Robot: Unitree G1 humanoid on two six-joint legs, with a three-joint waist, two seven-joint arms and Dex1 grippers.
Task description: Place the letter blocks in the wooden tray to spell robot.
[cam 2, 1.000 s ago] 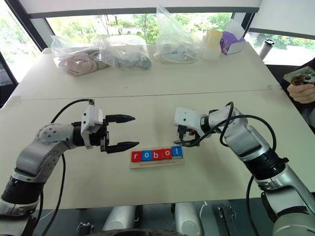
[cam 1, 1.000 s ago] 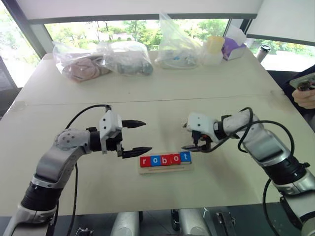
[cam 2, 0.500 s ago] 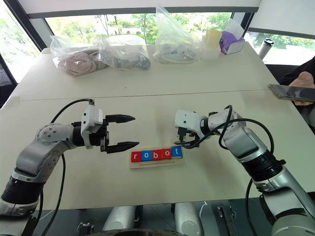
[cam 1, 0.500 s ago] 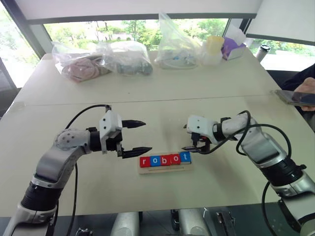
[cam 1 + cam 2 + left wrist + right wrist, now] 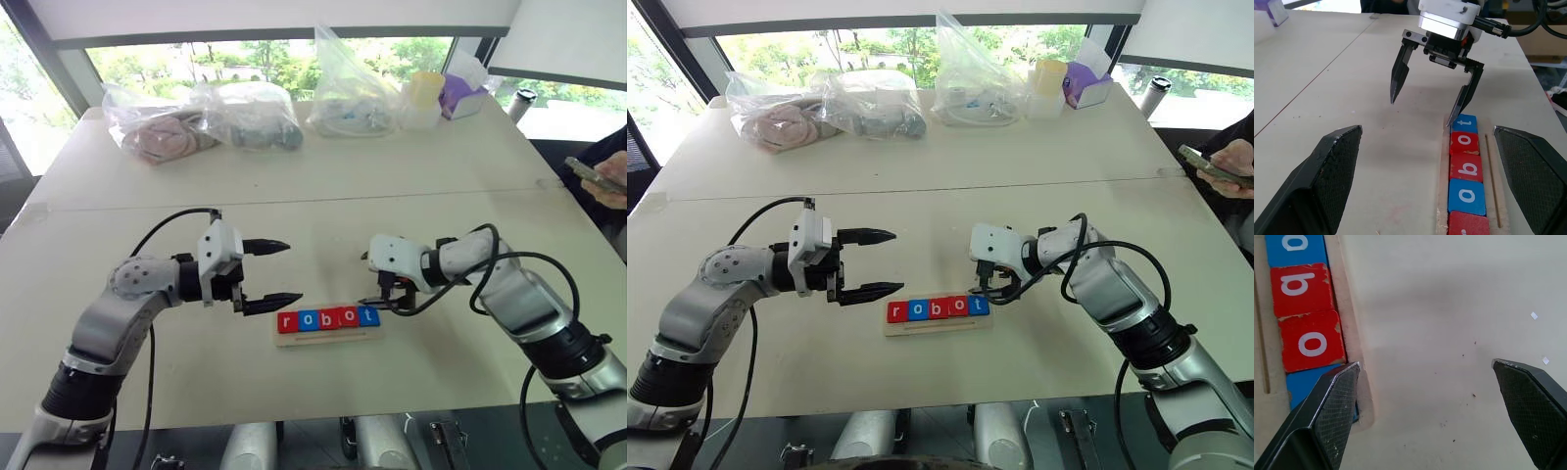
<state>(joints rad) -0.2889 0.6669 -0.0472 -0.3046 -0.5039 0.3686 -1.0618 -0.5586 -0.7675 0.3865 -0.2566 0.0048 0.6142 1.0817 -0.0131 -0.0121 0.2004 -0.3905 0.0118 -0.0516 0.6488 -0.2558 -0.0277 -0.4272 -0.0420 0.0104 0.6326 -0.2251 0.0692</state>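
Note:
Five letter blocks point(image 5: 328, 318) lie side by side in the wooden tray point(image 5: 328, 336) near the table's front and read r, o, b, o, t: red, blue, red, red, blue. My right gripper point(image 5: 1421, 111) stands open at the tray's right end, tilted down. One of its fingertips point(image 5: 1452, 117) is right beside the blue t block point(image 5: 1465, 124); contact cannot be told. The right wrist view shows the red b point(image 5: 1302, 289) and red o point(image 5: 1311, 340) next to that finger. My left gripper point(image 5: 292, 271) hangs open and empty just left of the tray, pointing toward it.
Clear plastic bags point(image 5: 206, 117) with goods, a yellow cup point(image 5: 428, 88) and a purple box point(image 5: 458, 95) line the table's far edge. A person's hand point(image 5: 609, 186) holding a phone is at the right edge. Bare tabletop surrounds the tray.
My right gripper has moved slightly toward the tray, my left has not moved, and both stay open. The person's hand with the phone has shifted at the right edge.

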